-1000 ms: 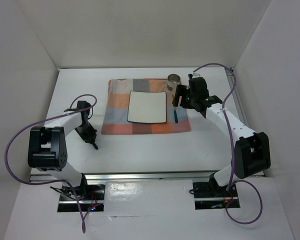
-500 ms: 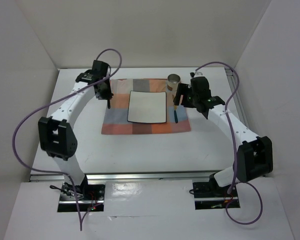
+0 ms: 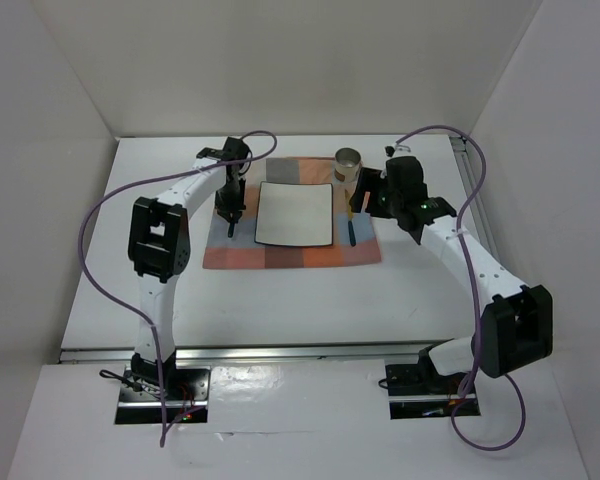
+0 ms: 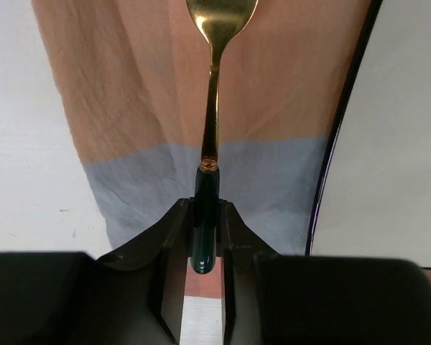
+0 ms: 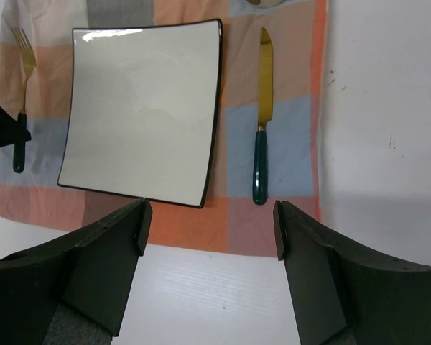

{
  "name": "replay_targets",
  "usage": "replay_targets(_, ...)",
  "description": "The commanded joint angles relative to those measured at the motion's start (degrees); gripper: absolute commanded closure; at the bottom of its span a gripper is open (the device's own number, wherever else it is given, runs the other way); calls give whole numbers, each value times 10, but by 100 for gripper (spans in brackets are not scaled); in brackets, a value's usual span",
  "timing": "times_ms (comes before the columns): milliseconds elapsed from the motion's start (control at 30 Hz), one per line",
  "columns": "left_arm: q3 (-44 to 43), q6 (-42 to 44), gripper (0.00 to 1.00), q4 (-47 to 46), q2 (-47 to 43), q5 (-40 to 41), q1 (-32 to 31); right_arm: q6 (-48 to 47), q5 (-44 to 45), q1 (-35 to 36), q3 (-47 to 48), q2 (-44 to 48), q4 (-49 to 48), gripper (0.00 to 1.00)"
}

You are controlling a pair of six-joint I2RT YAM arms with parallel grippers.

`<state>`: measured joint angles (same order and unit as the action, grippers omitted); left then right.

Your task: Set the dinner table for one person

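Note:
A gold fork [image 4: 212, 108] with a dark green handle is pinched in my left gripper [image 4: 205, 210], which is shut on that handle. The fork [image 5: 19, 144] lies along the left strip of the checked cloth [image 3: 280, 255], beside the white square plate [image 3: 293, 213]. Whether it touches the cloth I cannot tell. A gold knife [image 5: 261, 144] with a matching green handle rests on the cloth right of the plate. My right gripper [image 5: 212, 230] hangs open and empty over the cloth's right side, next to the knife [image 3: 351, 228]. All of it sits on the white dinner table [image 3: 280, 310].
A metal cup [image 3: 348, 165] stands at the cloth's far right corner, close to my right wrist. Metal rails run along the near edge [image 3: 280, 350] and the right edge [image 3: 470, 170]. White walls enclose the table on three sides. Purple cables loop off both arms.
My left arm has swung from the table's near left up to the cloth's left strip, carrying the fork to beside the plate. The right arm has hardly moved.

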<state>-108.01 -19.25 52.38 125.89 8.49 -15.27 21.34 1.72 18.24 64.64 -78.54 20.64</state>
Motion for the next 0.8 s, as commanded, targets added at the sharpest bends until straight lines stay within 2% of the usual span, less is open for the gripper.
replay_targets(0,-13,4,100,4,1,-8,-3,3,2,4,-12,16,0,19)
replay_targets(233,-13,-7,100,-16,29,-30,-14,3,7,4,-18,22,0,19)
replay_targets(433,-8,-37,99,-23,36,-2,-20,3,7,-1,-18,16,0,18)
replay_targets(467,-8,-42,96,-23,36,5,-20,3,13,-1,-18,16,5,18)
replay_targets(567,-8,-48,75,-16,41,18,-20,3,18,-1,-18,22,11,18)
replay_targets(600,-8,-48,70,-16,41,26,-20,3,18,-1,-18,22,11,14)
replay_targets(633,-8,-55,61,-11,41,26,-20,3,23,-1,-18,22,18,9)
replay_targets(767,-8,-61,51,-11,12,32,-20,3,29,-1,-18,32,28,5)
